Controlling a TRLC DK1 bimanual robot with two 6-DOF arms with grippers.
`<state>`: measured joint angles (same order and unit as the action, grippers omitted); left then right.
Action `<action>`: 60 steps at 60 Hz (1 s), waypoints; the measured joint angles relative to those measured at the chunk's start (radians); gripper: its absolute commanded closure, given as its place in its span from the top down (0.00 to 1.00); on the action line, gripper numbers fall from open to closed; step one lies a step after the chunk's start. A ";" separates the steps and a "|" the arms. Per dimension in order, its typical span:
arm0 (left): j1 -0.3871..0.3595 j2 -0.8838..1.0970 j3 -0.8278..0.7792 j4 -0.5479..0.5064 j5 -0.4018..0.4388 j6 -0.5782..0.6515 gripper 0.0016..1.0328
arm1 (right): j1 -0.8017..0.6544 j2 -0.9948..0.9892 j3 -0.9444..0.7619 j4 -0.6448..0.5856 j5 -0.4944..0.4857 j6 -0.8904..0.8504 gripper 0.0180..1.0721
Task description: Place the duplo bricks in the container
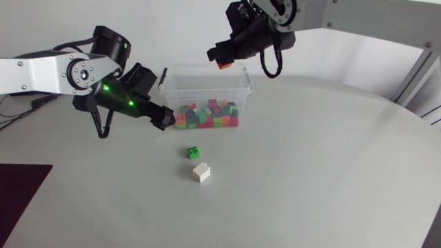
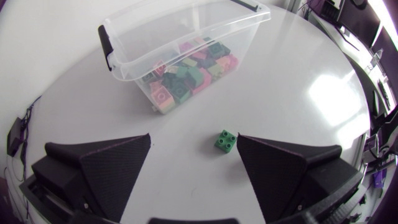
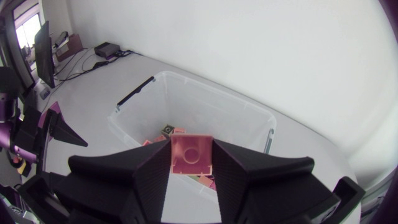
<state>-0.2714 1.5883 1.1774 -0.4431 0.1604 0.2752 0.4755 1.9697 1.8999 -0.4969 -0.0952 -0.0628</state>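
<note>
Above the white surface (image 1: 310,172), your right end effector (image 3: 191,149) pinches a brick (image 3: 191,158) over the container (image 1: 242,86), so releasing looks next; your left end effector (image 2: 194,163) hangs spread.

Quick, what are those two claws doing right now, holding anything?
Left gripper: open, empty.
Right gripper: shut on a duplo brick, over the container.
</note>
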 measured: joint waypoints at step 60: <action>-0.038 -0.024 -0.146 -0.023 0.053 0.195 0.93 | 0.000 0.207 0.233 -0.046 0.075 0.013 0.96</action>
<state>-0.3096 1.5639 1.0309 -0.4660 0.2131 0.4698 0.4755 2.1765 2.1334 -0.5426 -0.0200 -0.0494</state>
